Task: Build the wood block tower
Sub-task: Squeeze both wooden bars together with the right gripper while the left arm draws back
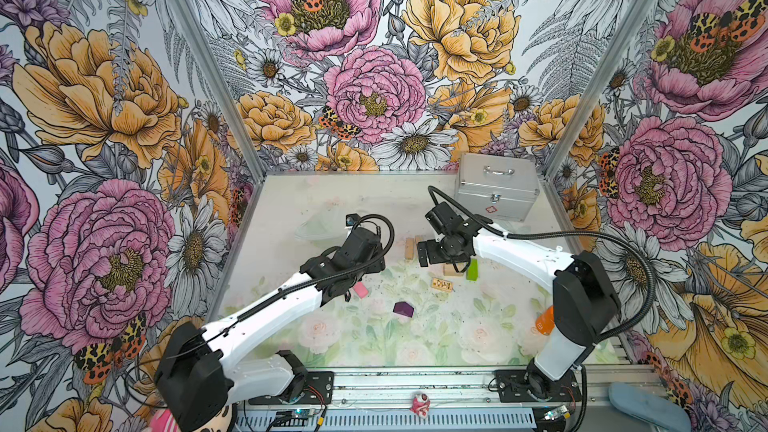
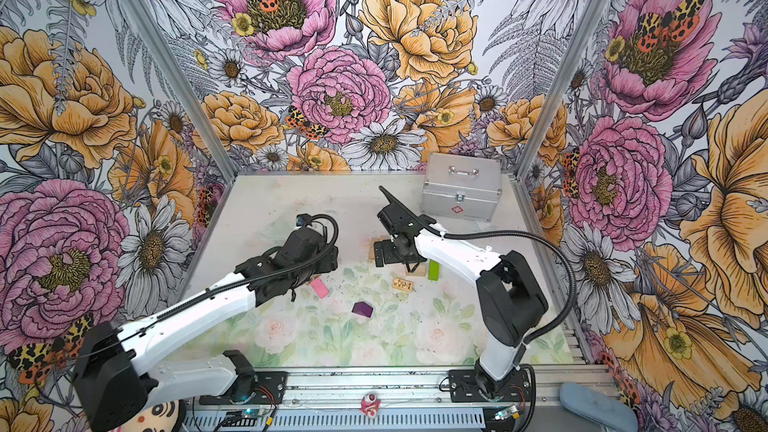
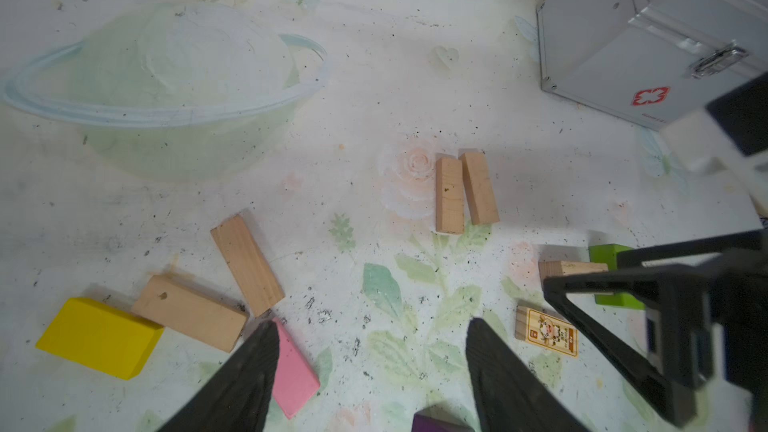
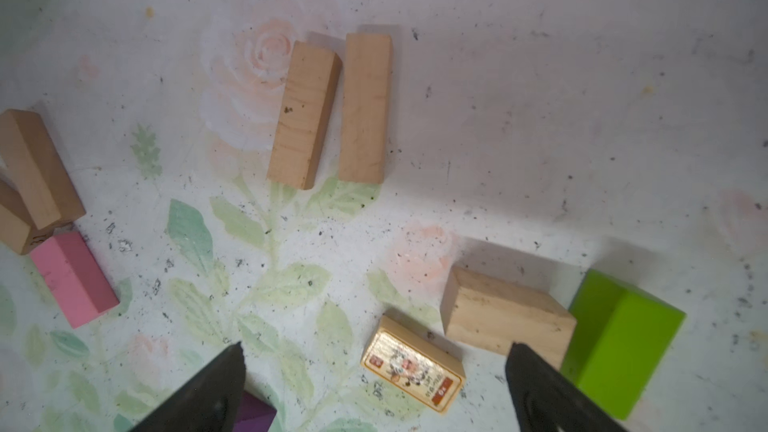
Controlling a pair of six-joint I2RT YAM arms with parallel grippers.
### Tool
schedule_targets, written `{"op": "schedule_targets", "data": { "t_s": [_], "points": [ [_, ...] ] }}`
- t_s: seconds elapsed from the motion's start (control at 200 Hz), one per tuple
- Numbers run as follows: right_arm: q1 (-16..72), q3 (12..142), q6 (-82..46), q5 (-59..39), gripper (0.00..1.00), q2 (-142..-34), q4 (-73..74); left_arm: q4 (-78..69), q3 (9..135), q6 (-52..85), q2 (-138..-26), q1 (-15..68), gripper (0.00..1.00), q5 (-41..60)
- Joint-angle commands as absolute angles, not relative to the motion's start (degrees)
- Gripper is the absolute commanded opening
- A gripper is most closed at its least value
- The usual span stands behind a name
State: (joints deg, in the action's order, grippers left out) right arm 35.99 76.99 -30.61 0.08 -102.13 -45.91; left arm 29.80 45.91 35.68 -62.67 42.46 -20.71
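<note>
Plainly no tower yet; blocks (image 3: 189,313) scattered flat.
Left gripper (image 3: 372,322), right gripper (image 4: 376,344) both gaping, empty. Risks: shoving close-set tan pair (image 4: 307,114) askew, clipping pink block (image 3: 297,371) on descent.

The silver case (image 3: 602,47) carries a red cross-shaped emblem (image 3: 650,96) on its front wall, below the latch. A line of tiny red print runs just under the emblem, too small to read. In front of the case, toward the arm bases, a small wood block (image 4: 411,367) lies face up with a yellow label (image 3: 550,332). The label shows a cartoon figure, red marks and small characters, all too blurred to read.
</note>
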Motion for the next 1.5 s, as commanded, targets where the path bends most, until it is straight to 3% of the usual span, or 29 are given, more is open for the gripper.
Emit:
{"op": "schedule_targets", "data": {
  "t_s": [0.0, 0.075, 0.3, 0.605, 0.75, 1.126, 1.341, 1.496],
  "points": [
    [36.0, 82.4, -29.6, 0.4, 0.99, -106.7, -45.7, 29.3, 40.4, 35.5, -54.1, 42.0, 0.86, -22.1],
    [36.1, 85.6, -29.2, -0.3, 1.00, -110.2, -46.0, 29.7, 37.4, 34.0, -48.3, 42.0, 0.99, -19.9],
    [36.2, 92.4, -29.3, -0.9, 1.00, -117.5, -47.7, 31.6, 33.6, 33.2, -39.2, 40.6, 0.99, -18.6],
    [36.7, 97.8, -29.5, 0.8, 0.99, -123.4, -50.0, 31.5, 32.7, 33.2, -39.4, 38.6, 0.99, -17.3],
    [36.7, 100.5, -29.8, 1.3, 0.95, -126.3, -51.3, 31.5, 32.4, 33.3, -39.0, 38.4, 0.99, -17.4],
    [36.7, 103.0, -30.0, 2.5, 0.74, -128.8, -52.5, 30.7, 32.5, 32.9, -38.6, 37.9, 0.99, -17.2],
    [36.7, 104.0, -29.9, 2.6, 0.47, -129.9, -53.0, 30.3, 32.5, 32.7, -39.4, 37.5, 0.99, -16.3],
    [36.7, 104.5, -30.0, 2.5, 0.44, -130.3, -53.2, 30.3, 32.4, 32.9, -38.7, 37.4, 0.99, -16.0]
  ]
}}
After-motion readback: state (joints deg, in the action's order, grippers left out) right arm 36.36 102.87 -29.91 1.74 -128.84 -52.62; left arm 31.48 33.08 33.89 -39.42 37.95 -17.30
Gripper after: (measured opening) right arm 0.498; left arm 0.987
